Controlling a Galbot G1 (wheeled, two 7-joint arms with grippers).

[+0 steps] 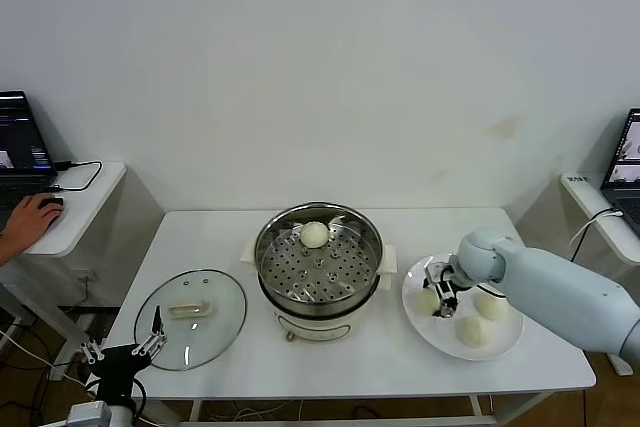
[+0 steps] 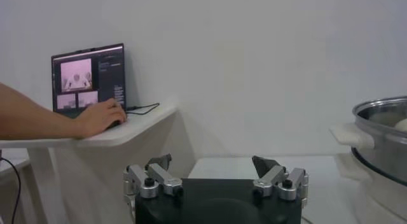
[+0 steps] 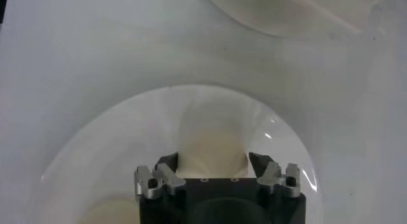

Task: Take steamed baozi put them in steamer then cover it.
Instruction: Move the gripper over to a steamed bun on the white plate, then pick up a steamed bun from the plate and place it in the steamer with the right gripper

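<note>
The steel steamer [image 1: 268, 269] stands mid-table with one baozi [image 1: 315, 235] on its perforated tray. To its right, a white plate [image 1: 428, 335] carries three more baozi. My right gripper [image 1: 439, 298] reaches down onto the plate and is closing on the left bun [image 1: 428, 300]. In the right wrist view, that baozi [image 3: 213, 139] fills the gap between the fingers of the right gripper [image 3: 213, 163], which are closing on its sides. The other two buns [image 1: 491, 302] [image 1: 472, 331] lie free. The glass cover [image 1: 218, 332] lies flat at the table's left. My left gripper [image 1: 150, 341] [image 2: 213, 165] hangs open by its near edge.
On a side table at the left are a laptop [image 2: 89, 76] and a person's hand [image 1: 30, 215] on a mouse. Another side table with a laptop [image 1: 628, 162] stands at the right. The steamer's side handle [image 2: 348, 135] shows in the left wrist view.
</note>
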